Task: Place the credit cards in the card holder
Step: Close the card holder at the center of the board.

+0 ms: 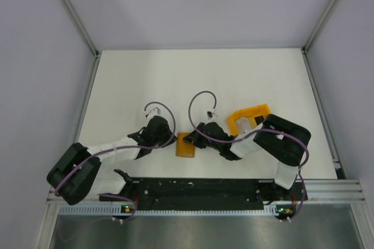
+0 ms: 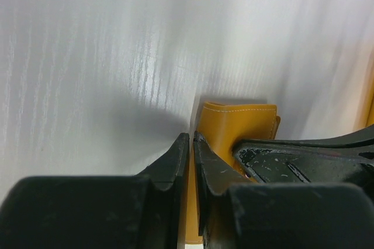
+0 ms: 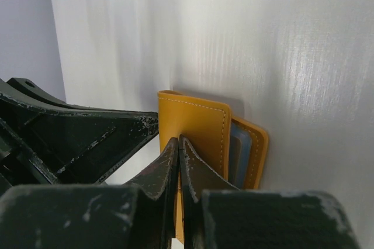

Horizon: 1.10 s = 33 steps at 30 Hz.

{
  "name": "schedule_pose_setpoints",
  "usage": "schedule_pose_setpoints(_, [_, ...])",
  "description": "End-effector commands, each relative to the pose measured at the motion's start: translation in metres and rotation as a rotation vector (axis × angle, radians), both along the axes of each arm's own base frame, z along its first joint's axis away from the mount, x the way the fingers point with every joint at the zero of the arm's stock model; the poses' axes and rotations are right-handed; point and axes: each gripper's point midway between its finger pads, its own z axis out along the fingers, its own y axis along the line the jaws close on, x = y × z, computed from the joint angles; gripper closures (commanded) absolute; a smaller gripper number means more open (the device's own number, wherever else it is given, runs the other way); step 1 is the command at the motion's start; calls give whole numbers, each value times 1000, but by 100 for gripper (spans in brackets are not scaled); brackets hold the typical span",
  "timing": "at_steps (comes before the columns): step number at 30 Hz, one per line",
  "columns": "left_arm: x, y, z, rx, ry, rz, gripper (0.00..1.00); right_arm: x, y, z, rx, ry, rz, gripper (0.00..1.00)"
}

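Observation:
The orange card holder (image 1: 186,147) lies on the white table between my two grippers. My left gripper (image 1: 174,141) (image 2: 191,138) is shut on one edge of the card holder (image 2: 236,123), and a strip of orange leather shows between its fingers. From the other side my right gripper (image 1: 196,142) (image 3: 178,139) is shut, its tips resting against the upper flap of the card holder (image 3: 193,120). That flap stands slightly lifted, and the edge of a light blue credit card (image 3: 242,155) shows inside between the two orange layers.
An orange open-frame stand (image 1: 248,119) sits on the table just behind my right arm. White walls close in the table (image 1: 193,73) on three sides. A black and metal rail (image 1: 198,193) runs along the near edge.

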Motion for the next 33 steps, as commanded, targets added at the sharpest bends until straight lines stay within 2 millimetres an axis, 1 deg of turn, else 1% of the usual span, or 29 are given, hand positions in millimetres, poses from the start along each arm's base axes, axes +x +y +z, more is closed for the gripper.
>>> schedule_pose_setpoints(1, [-11, -17, 9, -75, 25, -67, 88, -112, -131, -150, -610, 379, 50, 100])
schedule_pose_setpoints(2, [-16, -20, 10, -84, 45, -91, 88, -113, -133, -149, -627, 378, 38, 100])
schedule_pose_setpoints(4, [-16, -20, 12, -69, 51, -107, 88, -116, -141, -147, -693, 362, 10, 100])
schedule_pose_setpoints(5, [-12, -22, 18, -76, 36, -109, 88, -117, -139, -145, -711, 347, 8, 100])
schedule_pose_setpoints(6, [-16, -19, 15, -60, 56, -113, 88, -117, -140, -144, -748, 336, 8, 100])
schedule_pose_setpoints(7, [-15, -19, 17, -61, 49, -116, 88, -115, -137, -141, -791, 304, 15, 100])
schedule_pose_setpoints(9, [-12, -17, 21, -55, 39, -118, 88, -117, -139, -135, -919, 264, 19, 100])
schedule_pose_setpoints(10, [-11, -15, 22, -49, 40, -117, 88, -117, -132, -132, -935, 243, 19, 100])
schedule_pose_setpoints(11, [-10, -13, 21, -40, 40, -119, 88, -118, -138, -132, -975, 247, -2, 100])
schedule_pose_setpoints(13, [-8, -6, 19, -33, 48, -109, 88, -118, -137, -133, -991, 227, 15, 100])
schedule_pose_setpoints(16, [-4, 6, 16, -34, 45, -71, 89, -116, -141, -142, -1038, 260, 19, 100])
schedule_pose_setpoints(18, [0, 9, 18, -45, 35, -62, 89, -117, -151, -147, -1039, 292, 4, 100])
schedule_pose_setpoints(19, [2, 9, 20, -47, 23, -65, 89, -111, -144, -148, -992, 272, 34, 100])
schedule_pose_setpoints(20, [4, 8, 23, -50, 12, -75, 89, -106, -137, -143, -951, 241, 58, 100])
schedule_pose_setpoints(21, [5, 7, 26, -46, 3, -89, 89, -98, -131, -134, -936, 196, 66, 100])
schedule_pose_setpoints(22, [8, 6, 30, -43, -18, -94, 89, -88, -117, -121, -906, 120, 103, 100])
schedule_pose_setpoints(23, [10, 4, 31, -45, -43, -114, 87, -74, -105, -100, -883, 37, 103, 100])
schedule_pose_setpoints(24, [12, 5, 30, -42, -73, -125, 85, -62, -99, -79, -873, -31, 97, 100])
schedule_pose_setpoints(25, [13, 7, 28, -26, -72, -119, 84, -48, -88, -52, -839, -96, 87, 83])
schedule_pose_setpoints(26, [13, 8, 28, -16, -73, -125, 82, -35, -79, -24, -808, -157, 83, 72])
schedule_pose_setpoints(27, [12, 9, 28, -7, -75, -136, 77, -28, -75, 4, -785, -211, 84, 65])
schedule_pose_setpoints(28, [10, 10, 26, -3, -74, -145, 72, -20, -69, 30, -740, -259, 76, 62])
schedule_pose_setpoints(29, [7, 9, 24, -3, -74, -164, 69, -16, -67, 49, -704, -287, 80, 59])
schedule_pose_setpoints(30, [5, 8, 21, -7, -66, -174, 68, -14, -66, 62, -668, -286, 77, 53])
schedule_pose_setpoints(31, [2, 6, 20, -20, -72, -194, 67, -12, -69, 70, -640, -278, 66, 49])
schedule_pose_setpoints(33, [-5, -3, 18, -74, -88, -245, 66, -15, -81, 68, -619, -222, 55, 47])
